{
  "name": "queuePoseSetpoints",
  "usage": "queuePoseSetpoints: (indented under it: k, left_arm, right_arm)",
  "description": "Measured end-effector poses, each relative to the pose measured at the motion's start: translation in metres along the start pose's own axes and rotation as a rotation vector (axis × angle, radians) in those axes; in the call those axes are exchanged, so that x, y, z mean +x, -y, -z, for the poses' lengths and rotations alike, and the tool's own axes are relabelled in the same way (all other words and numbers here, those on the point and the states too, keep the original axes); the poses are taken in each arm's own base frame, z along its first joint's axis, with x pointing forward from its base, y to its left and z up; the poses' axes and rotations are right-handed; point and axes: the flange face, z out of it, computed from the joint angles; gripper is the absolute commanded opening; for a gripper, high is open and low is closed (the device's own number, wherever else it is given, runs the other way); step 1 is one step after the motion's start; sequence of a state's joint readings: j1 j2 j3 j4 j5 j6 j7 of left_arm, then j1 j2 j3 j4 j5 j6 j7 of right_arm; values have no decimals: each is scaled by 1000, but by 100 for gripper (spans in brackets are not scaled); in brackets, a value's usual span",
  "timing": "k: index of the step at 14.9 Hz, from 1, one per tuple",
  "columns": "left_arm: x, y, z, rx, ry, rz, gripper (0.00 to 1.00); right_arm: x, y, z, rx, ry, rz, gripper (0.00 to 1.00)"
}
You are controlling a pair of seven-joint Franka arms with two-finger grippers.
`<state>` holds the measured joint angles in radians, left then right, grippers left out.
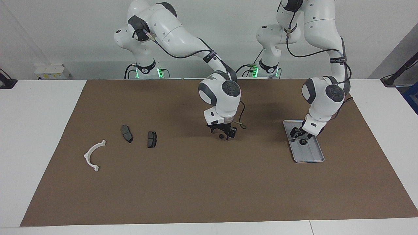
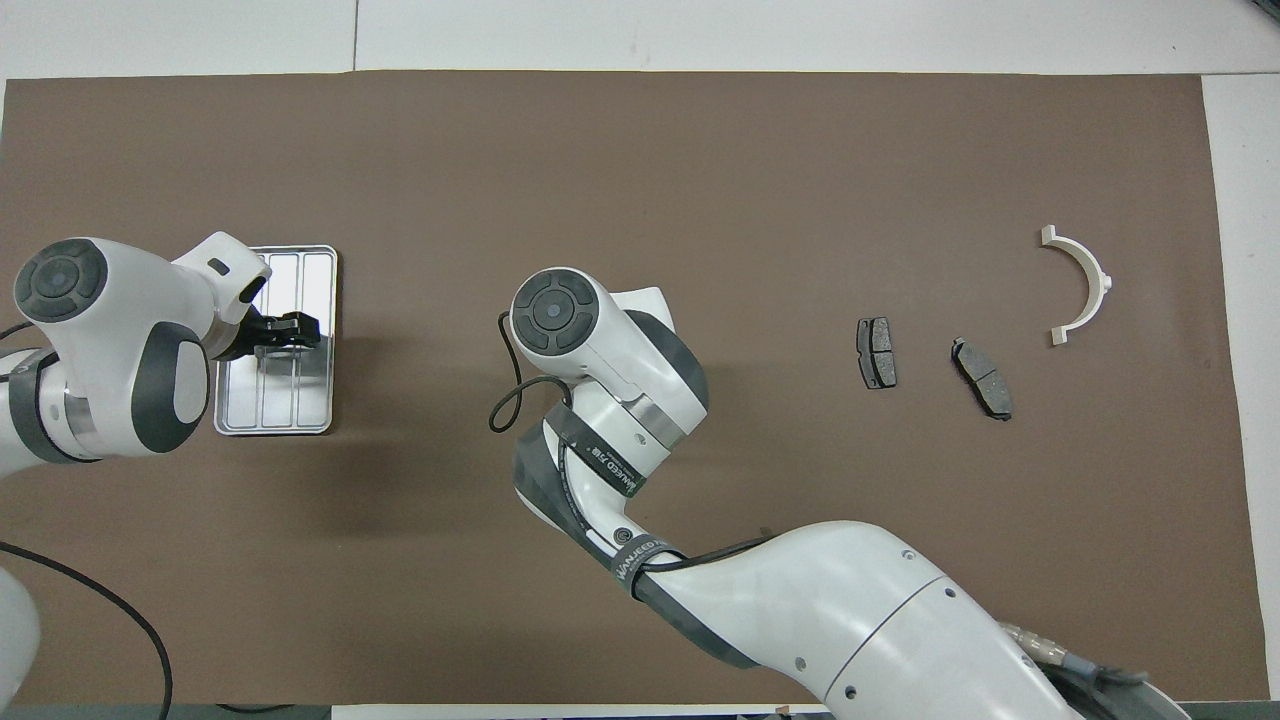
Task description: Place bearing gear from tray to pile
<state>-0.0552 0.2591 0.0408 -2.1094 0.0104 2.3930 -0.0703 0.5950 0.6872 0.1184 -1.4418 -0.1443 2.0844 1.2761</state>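
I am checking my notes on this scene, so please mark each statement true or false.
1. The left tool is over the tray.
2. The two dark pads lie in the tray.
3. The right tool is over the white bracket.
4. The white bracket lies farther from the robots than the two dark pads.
1. True. The left tool is over the tray.
2. False. The two dark pads lie on the brown mat, toward the right arm's end of the table.
3. False. The right tool is over the middle of the mat, between the tray and the pads.
4. True. The white bracket lies farther from the robots and touches neither pad.
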Motion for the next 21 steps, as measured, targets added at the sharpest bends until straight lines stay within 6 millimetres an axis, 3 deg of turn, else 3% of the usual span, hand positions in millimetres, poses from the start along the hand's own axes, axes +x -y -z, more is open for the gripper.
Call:
queuePoseSetpoints:
  k: [1, 3, 4, 5, 7, 10, 15, 19, 21]
  left_arm:
    - [0, -2, 2, -2, -6, -2, 3]
    - [0, -2, 5, -3, -11, -3, 0]
    - [0, -2, 5, -3, -11, -2, 0]
    - [0, -1, 5, -3, -12, -1, 0]
    - [3, -1, 9, -3, -18, -1, 0]
    - [18, -3, 35, -3, -12, -2, 0]
    - [47, -13, 111, -49, 9, 15, 0]
    - [48, -20, 119, -59, 10, 9, 0]
    - [48, -22, 119, -61, 11, 6, 0]
  right_arm:
    - [1, 0, -1, 2, -1, -2, 90]
    - [6, -1, -1, 6, -5, -9, 75]
    - [8, -2, 0, 6, -6, -12, 64]
    - [10, -2, 0, 7, -7, -14, 46]
    - [13, -1, 3, 19, -11, -18, 32]
    - [13, 0, 6, 26, -13, -18, 4]
    - [13, 0, 6, 25, -13, -19, 0]
    - [25, -13, 12, -56, 7, 3, 0]
    - [65, -39, 42, -97, 26, 65, 0]
